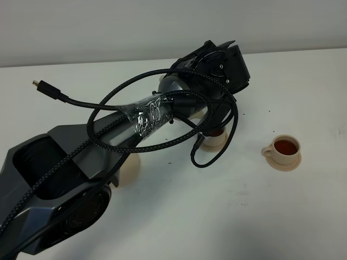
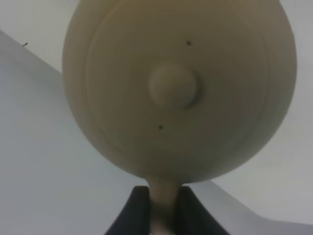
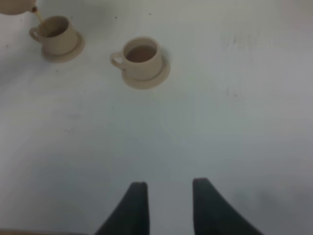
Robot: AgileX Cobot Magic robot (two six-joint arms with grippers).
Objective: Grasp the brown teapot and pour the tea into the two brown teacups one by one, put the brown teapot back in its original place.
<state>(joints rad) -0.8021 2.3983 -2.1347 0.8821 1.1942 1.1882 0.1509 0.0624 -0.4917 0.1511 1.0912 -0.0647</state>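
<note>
Nearest the camera, the left arm (image 1: 70, 179) is seen stretched across the white worktop (image 1: 233, 216), with black braided cables (image 1: 108, 105) looped over it. Just beyond, a wide pale saucer (image 1: 129, 169) is half hidden under that arm.

Farther on, two small tan cups are set on matching saucers, well apart. The other teacup (image 1: 283, 147) holds red-brown tea, and the teacup under the spout (image 1: 212, 142) is only glimpsed beneath the arm. The right end effector (image 3: 169, 183) is held over bare worktop short of both cups, its jaws spread.

Above the partly hidden cup the brown teapot (image 2: 178, 83) is held in the air. Its loop handle is pinched between the fingers (image 2: 139, 210) of the left end effector (image 2: 164, 193). Its long axis, handle to spout, runs straight away from that end effector. In the right wrist view the spout (image 3: 35, 11) is tipped down over the cup, and a thin stream of tea is seen between them.

The pot is squat, round and pale tan, and its domed lid carries a small knob (image 2: 173, 88). The worktop is marked by a few dark specks. A plain pale wall (image 1: 108, 27) closes the scene.
</note>
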